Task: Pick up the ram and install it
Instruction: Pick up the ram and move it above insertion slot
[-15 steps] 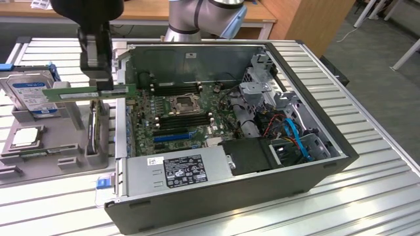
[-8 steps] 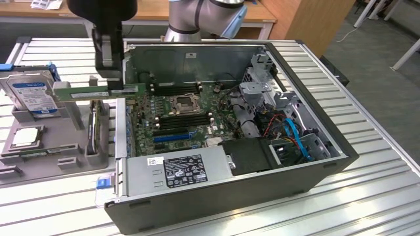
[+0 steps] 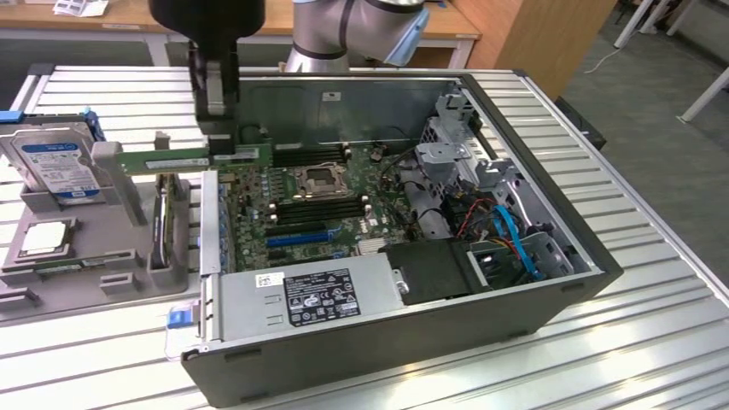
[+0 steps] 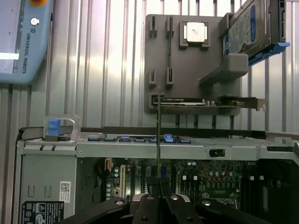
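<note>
Alignment is the whole job at this stage. The ram (image 3: 177,161) is pinched in the pincer (image 3: 218,143), whose fingers are pressed together on the stick from above. It hangs level over the left wall of the computer case (image 3: 399,342) (left in the exterior view), between the grey holder (image 3: 80,273) on the counter (image 3: 638,342) and the motherboard (image 3: 341,231).

To carry it well, I judge the stick should be kept level and parallel to the black slots (image 3: 319,205) beside the processor socket (image 3: 316,178). There should be no twist in the grip, since a thin board pressed in askew could bind or flex.

The exterior view gives the stick's full length and its place relative to the slots. The wrist view shows the ram (image 4: 159,140) edge-on, a thin line running out from the pincer (image 4: 159,205), so any lean would show plainly. That view also takes in the hard drive (image 4: 252,28) on the holder and a pendant (image 4: 18,42) lying on the counter.
</note>
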